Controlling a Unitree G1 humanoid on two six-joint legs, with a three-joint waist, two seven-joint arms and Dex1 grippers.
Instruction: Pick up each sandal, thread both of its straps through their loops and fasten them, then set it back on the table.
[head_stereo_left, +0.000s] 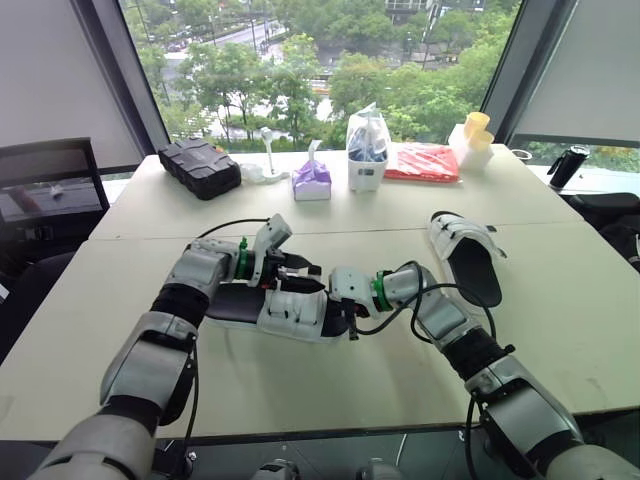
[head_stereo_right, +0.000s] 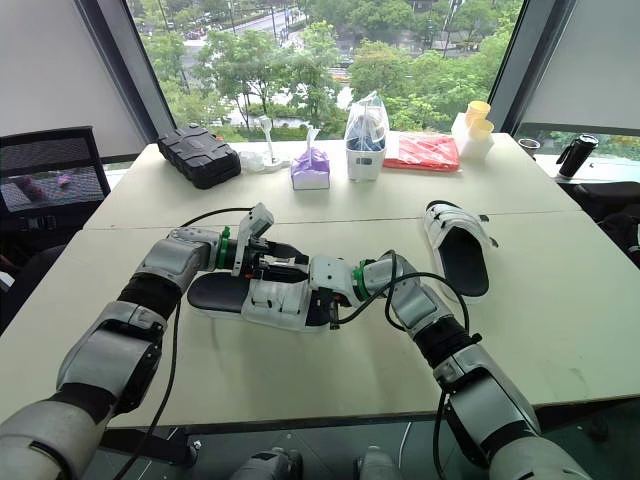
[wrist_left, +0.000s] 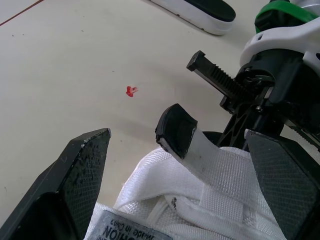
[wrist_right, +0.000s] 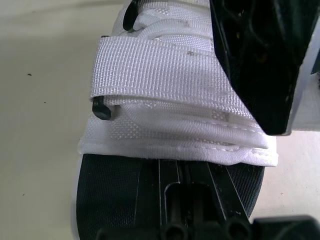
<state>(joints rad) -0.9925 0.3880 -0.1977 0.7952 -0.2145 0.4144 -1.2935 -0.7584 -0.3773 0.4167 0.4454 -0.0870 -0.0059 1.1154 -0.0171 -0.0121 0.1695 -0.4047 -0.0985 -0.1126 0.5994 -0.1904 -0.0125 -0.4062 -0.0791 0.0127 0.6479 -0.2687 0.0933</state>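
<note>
A white-strapped sandal with a black footbed (head_stereo_left: 285, 310) lies on the table (head_stereo_left: 300, 390) at centre left, between my two grippers. My left gripper (head_stereo_left: 283, 262) is open over its straps. In the left wrist view its fingers (wrist_left: 85, 170) straddle a loose white strap whose black tip (wrist_left: 175, 131) sticks up. My right gripper (head_stereo_left: 340, 302) is at the sandal's other end, close to a strap (wrist_right: 165, 75) that lies flat across the upper. The second sandal (head_stereo_left: 465, 255) lies alone on the table to the right.
Along the table's far edge stand a black case (head_stereo_left: 200, 167), a purple tissue box (head_stereo_left: 312, 180), a white container with a bag (head_stereo_left: 367, 150), a red packet (head_stereo_left: 422, 162) and yellow cups (head_stereo_left: 477, 130). A black chair (head_stereo_left: 50, 180) stands at the left. Black cables (head_stereo_left: 450, 292) loop by my right arm.
</note>
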